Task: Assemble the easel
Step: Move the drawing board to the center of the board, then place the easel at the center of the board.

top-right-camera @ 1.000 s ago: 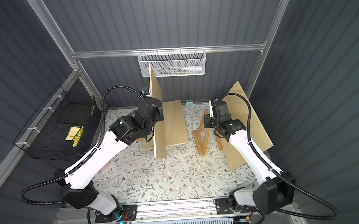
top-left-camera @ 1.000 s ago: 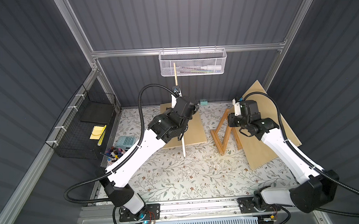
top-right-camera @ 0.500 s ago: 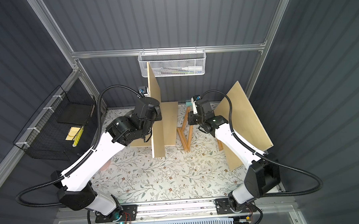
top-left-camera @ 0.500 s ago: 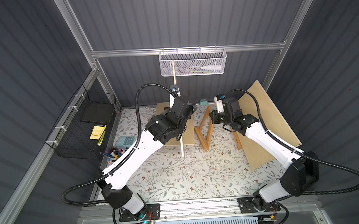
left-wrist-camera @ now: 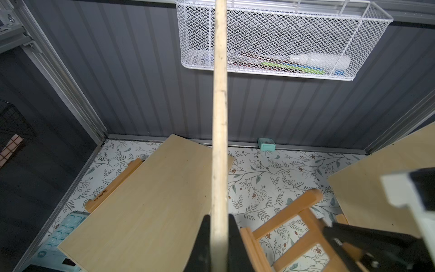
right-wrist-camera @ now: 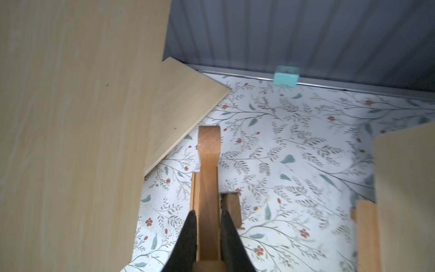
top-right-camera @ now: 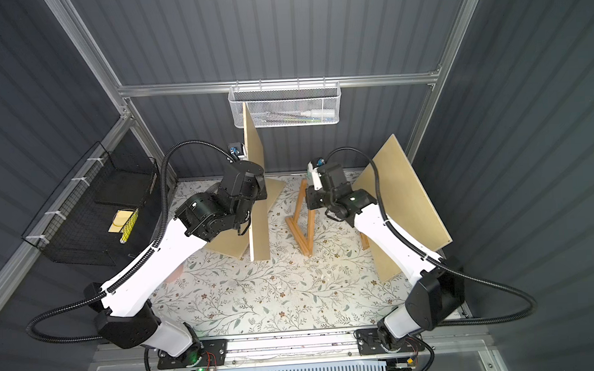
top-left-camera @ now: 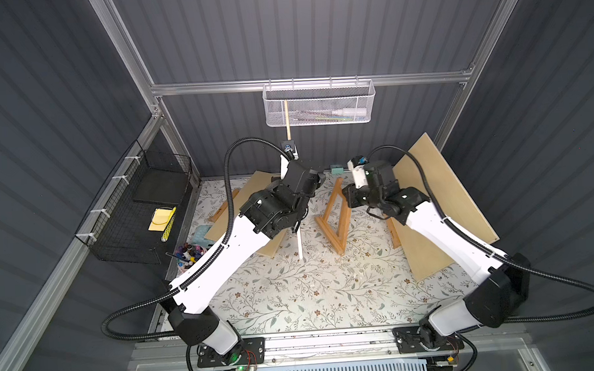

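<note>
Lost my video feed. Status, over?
Left gripper shut on upright board. Right gripper shut on easel frame. Flat board lies beside frame.

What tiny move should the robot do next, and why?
Probably move the board a little toward the easel frame: the left gripper clamps the board on edge, the right gripper pinches the frame's top, and bare table separates them.
</note>
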Robot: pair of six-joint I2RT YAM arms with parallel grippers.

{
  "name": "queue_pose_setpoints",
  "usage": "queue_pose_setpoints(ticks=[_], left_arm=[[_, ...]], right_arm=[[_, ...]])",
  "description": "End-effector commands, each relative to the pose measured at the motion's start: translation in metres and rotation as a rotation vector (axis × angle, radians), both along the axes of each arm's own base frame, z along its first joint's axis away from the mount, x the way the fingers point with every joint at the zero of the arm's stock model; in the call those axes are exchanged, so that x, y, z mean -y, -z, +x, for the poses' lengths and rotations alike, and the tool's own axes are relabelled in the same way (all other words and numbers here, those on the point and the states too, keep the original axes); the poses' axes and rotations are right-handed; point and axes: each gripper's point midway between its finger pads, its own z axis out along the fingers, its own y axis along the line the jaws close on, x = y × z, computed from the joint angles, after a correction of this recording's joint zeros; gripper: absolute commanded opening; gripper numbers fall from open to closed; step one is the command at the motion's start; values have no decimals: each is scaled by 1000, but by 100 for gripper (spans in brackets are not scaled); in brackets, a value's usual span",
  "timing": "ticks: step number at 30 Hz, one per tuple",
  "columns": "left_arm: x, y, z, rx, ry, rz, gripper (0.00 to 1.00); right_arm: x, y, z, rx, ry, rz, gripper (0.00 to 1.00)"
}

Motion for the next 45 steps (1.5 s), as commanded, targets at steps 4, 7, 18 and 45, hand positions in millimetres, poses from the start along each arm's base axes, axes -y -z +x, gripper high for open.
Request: queue_pose_setpoints(ticks=[4,7,18,45], left_arm=[[-14,-73,-1,195,-61,-173,0],[-12,-72,0,191,-54,-169,0],[-3,-67,2,168,-27,-173,0],[19,-52,7,91,29,-143,0]], right_arm=[[88,-37,-4,-45,178,254,0],[102,-34,-7,-95,199,351,0],[113,-24,-1,-106,225,402,0],[73,77,-35,-96,238,13,0]])
